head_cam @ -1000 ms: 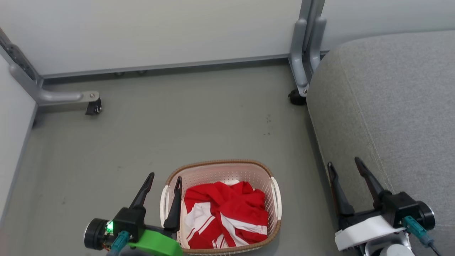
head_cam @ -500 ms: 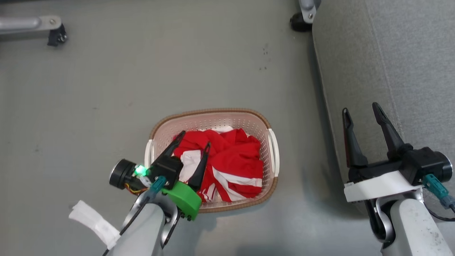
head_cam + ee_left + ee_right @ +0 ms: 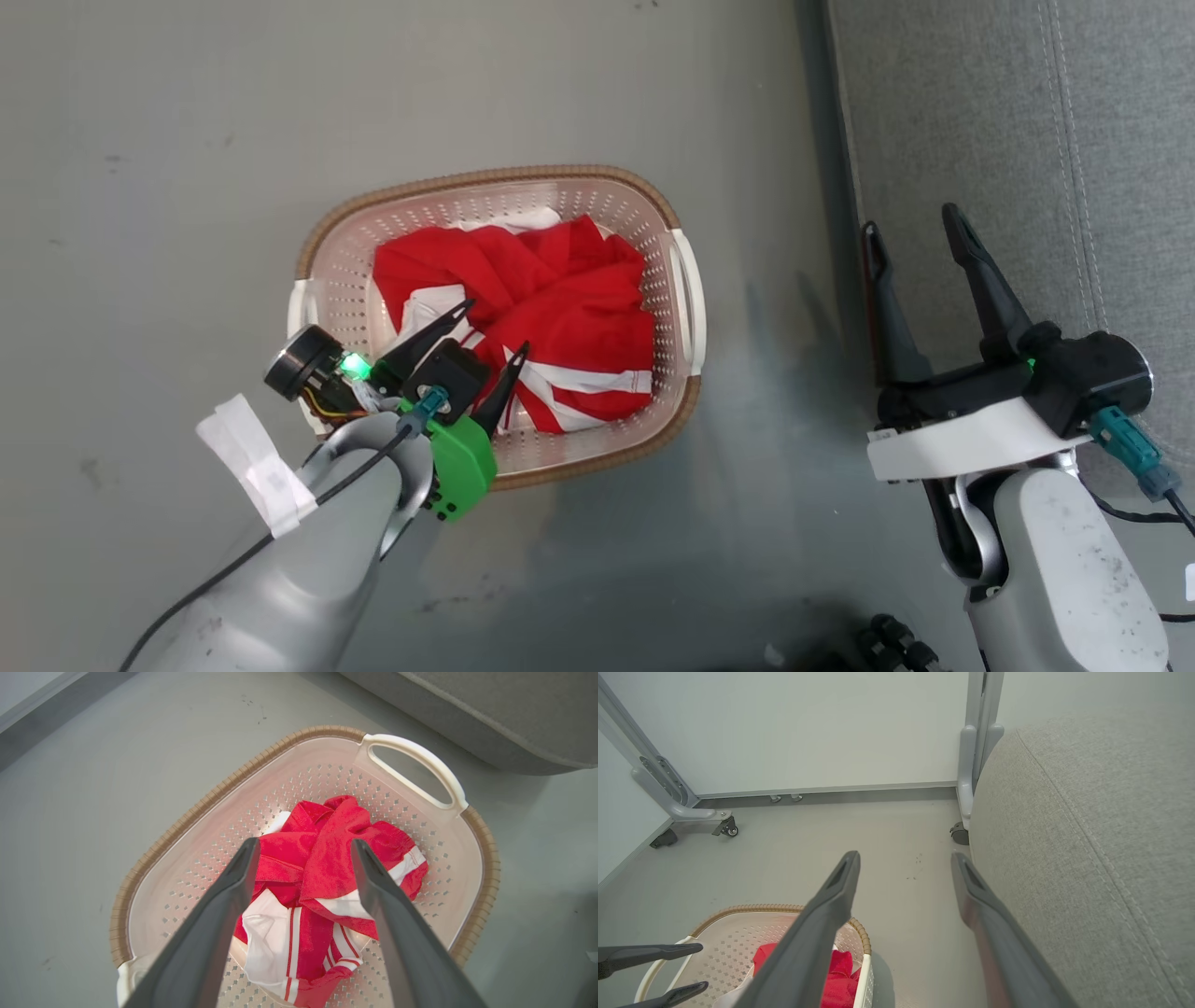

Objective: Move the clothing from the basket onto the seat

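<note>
The cream basket with a brown rim stands on the grey floor, holding crumpled red clothing with white stripes. My left gripper is open over the near left part of the pile, fingers pointing into the basket. In the left wrist view the left gripper straddles the clothing from above inside the basket, gripping nothing. My right gripper is open and empty at the edge of the grey seat. In the right wrist view the right gripper points along the seat.
White partition panels on grey legs with castors close off the far side, one castor by the seat's corner. Bare grey floor lies left of the basket. A white tape tag hangs on my left forearm.
The head camera has tilted down, shifting the whole picture. My left gripper moved from beside the basket's left rim to over the clothing inside. The right gripper stays open beside the seat.
</note>
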